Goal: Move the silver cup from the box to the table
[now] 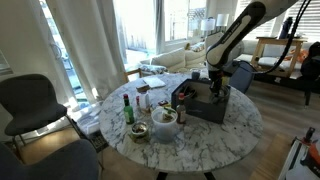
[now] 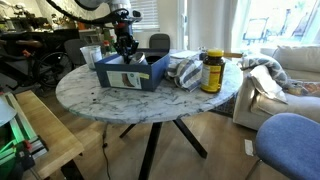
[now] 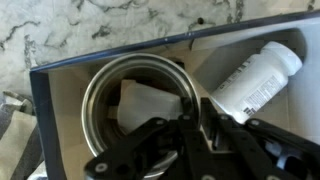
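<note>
The silver cup (image 3: 112, 72) stands upright inside the dark box (image 3: 55, 95), seen from above in the wrist view. My gripper (image 3: 192, 112) reaches down into the box, one finger inside and one outside the cup's right rim, closing on that rim. In both exterior views the gripper (image 1: 213, 88) (image 2: 125, 48) is lowered into the box (image 1: 205, 106) (image 2: 125, 76), and the cup is visible there in the second. The box sits on the round marble table (image 1: 200, 142) (image 2: 150, 100).
A white plastic bottle (image 3: 255, 78) lies in the box beside the cup. A green bottle (image 1: 127, 109), a white pot (image 1: 165, 120), a yellow-lidded jar (image 2: 212, 72) and a cloth (image 2: 185, 70) stand on the table. Chairs (image 1: 30, 105) surround it.
</note>
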### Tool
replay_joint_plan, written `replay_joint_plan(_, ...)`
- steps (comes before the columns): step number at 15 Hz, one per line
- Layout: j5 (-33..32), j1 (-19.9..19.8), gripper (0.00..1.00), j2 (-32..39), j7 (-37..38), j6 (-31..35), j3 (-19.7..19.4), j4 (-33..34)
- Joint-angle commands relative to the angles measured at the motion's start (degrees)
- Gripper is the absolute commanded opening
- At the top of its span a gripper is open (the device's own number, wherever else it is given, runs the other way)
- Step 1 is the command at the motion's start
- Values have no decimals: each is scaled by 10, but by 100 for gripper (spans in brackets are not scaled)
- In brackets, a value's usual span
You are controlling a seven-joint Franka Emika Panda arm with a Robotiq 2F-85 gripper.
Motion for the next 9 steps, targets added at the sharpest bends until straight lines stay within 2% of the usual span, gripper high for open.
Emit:
replay_joint_plan(1,-26,1,0,0,29,-28,0,10)
replay_joint_plan(3,-34,1,2,-21,22,-47,2,9)
replay_joint_plan(6,-45,10,1,-93,-14,-81,15,-16)
replay_joint_plan(9,-59,29,1,-160,-51,-151,40,-26)
